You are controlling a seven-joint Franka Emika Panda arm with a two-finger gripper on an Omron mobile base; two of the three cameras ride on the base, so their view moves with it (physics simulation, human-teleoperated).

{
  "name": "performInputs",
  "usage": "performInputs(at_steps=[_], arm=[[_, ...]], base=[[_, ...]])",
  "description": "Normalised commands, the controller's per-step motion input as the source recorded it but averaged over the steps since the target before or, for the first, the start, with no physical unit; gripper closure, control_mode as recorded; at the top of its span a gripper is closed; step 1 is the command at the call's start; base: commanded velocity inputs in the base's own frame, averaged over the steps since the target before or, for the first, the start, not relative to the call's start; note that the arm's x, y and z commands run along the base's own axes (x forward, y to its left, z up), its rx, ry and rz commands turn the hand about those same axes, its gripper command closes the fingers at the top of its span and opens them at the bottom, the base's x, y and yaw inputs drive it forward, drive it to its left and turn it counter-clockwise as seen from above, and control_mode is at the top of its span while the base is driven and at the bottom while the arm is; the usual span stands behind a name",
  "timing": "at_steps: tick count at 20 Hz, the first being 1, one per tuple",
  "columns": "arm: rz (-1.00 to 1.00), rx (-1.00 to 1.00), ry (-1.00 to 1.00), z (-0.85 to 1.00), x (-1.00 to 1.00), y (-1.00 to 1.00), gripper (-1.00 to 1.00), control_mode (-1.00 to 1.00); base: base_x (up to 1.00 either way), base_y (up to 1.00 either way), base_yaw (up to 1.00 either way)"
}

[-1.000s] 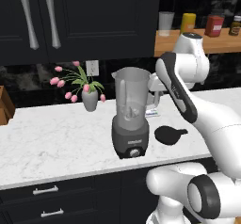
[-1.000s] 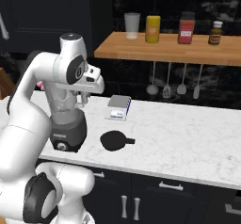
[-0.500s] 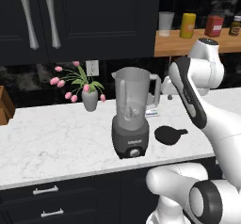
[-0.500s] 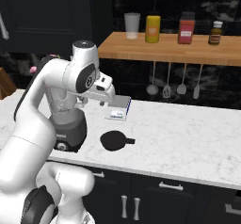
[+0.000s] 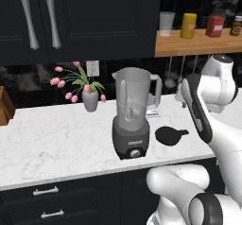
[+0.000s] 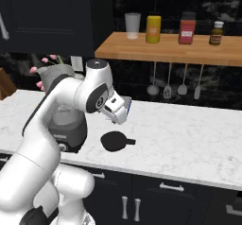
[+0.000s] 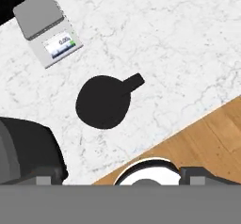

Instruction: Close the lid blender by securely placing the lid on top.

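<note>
**Lid flat on the counter, fingers spread well above it**

The lid (image 7: 103, 101) lies flat on the white marble counter (image 7: 188, 39), a black disc with its short tab pointing away from the blender (image 5: 132, 120). In the left base view the lid (image 5: 169, 135) sits just to the right of the blender's dark base, near it but not touching. The jar's mouth is uncovered.

The gripper (image 7: 115, 173) hangs above the counter, looking down on the lid. Its two dark fingertips (image 7: 40, 180) rise at the bottom edge of the hand view, set far apart, with nothing between them. The lid lies beyond the tips, roughly on the line that runs midway between them, and clear of both. No finger touches it.

In the right base view the hand (image 6: 118, 110) is held above and slightly behind the lid (image 6: 115, 141), with open air between them.

A small grey kitchen scale (image 7: 46, 28) stands on the counter farther back, apart from the lid. A vase of pink tulips (image 5: 87, 96) stands to the left of the blender, near the wall.
</note>
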Motion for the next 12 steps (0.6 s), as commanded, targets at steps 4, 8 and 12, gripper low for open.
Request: performInputs(at_steps=[4,8,12], arm=[[-0.54,0.07,0.00,-0.44,-0.13,-0.24,-1.00,-1.00],[-0.43,0.14,0.00,-0.36,-0.01,-0.41,-1.00,-1.00],[-0.33,0.16,0.00,-0.29,0.00,-0.46,-1.00,-1.00]], base=[[0.00,0.00,0.00],[0.00,0.00,0.00],[0.00,0.00,0.00]])
